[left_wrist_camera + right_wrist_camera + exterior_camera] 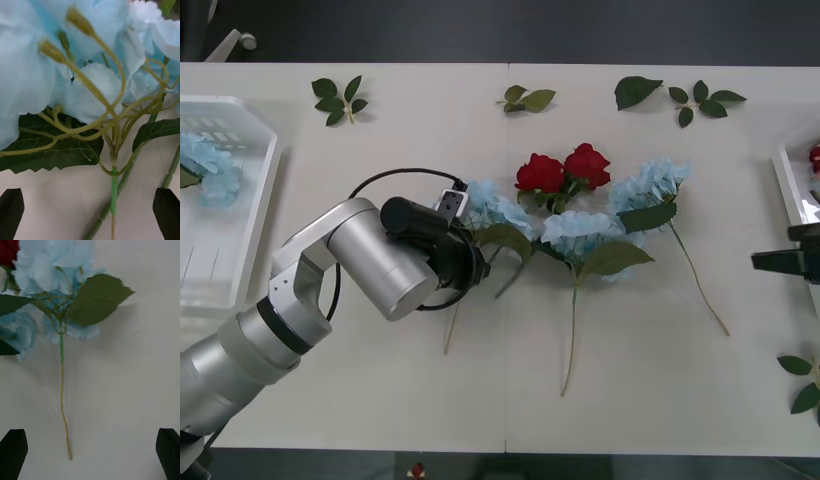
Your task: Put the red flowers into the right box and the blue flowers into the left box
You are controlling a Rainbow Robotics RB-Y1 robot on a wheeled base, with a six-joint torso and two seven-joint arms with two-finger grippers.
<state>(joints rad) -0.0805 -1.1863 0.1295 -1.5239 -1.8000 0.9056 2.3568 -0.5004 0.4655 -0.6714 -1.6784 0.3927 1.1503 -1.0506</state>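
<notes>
Left hand [90, 213] hangs open over the leftmost of 3 blue flowers [492, 212] mid-worktop [380, 400] — its stem runs 12-to-6 between the fingers, left box [265, 160] off at 9 o'clock. Right hand [780, 262] (also open) is moving at 3 o'clock — farther off.

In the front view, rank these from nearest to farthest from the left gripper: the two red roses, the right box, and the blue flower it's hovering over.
Measured from the left gripper, jaws open, near the table's middle:
1. The leftmost blue flower, right beside it.
2. The two red roses, a little farther back and to the right.
3. The right box, at the table's far right edge.
</notes>
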